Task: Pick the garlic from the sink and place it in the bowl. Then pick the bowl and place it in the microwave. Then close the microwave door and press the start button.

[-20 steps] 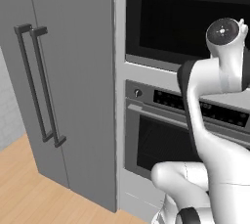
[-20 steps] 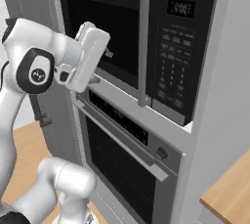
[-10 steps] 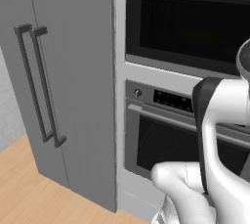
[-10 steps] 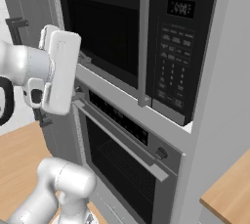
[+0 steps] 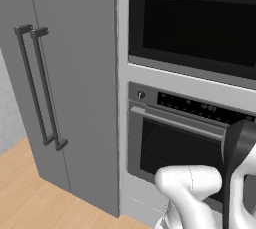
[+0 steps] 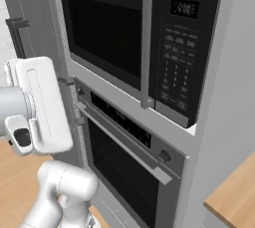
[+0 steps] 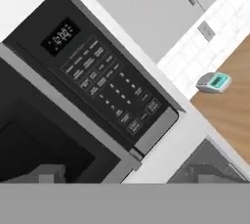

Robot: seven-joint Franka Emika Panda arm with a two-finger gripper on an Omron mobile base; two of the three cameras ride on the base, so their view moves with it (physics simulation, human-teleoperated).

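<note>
The white arm's hand [image 6: 37,105] sits low and to the left in the right base view, a flat white block held off from the appliance wall, and its fingers are spread apart, with nothing held between them. Looking along the hand, the camera rolls hard over and catches the built-in black-fronted microwave [image 7: 93,91] on a slant, its control panel of small grey buttons [image 7: 110,88] running diagonally under a lit digital display [image 7: 61,35]. The black rectangular microwave door with its dark window [image 6: 107,35] is shut flush in the right base view, a tall grey bar handle [image 6: 148,43] standing upright between the window and the panel. From the left base view the same dark window [image 5: 197,25] fills the upper right. Directly below the microwave sits the larger black oven with a long horizontal bar handle [image 6: 122,145] and a round knob [image 6: 164,156] at its right end. Left of that stack stands a tall grey cabinet with two vertical dark handles [image 5: 37,85]. Wooden flooring [image 5: 30,193] lies beneath, and a wooden countertop [image 7: 229,105] with a small teal-and-grey object [image 7: 213,82] shows in the hand view.
</note>
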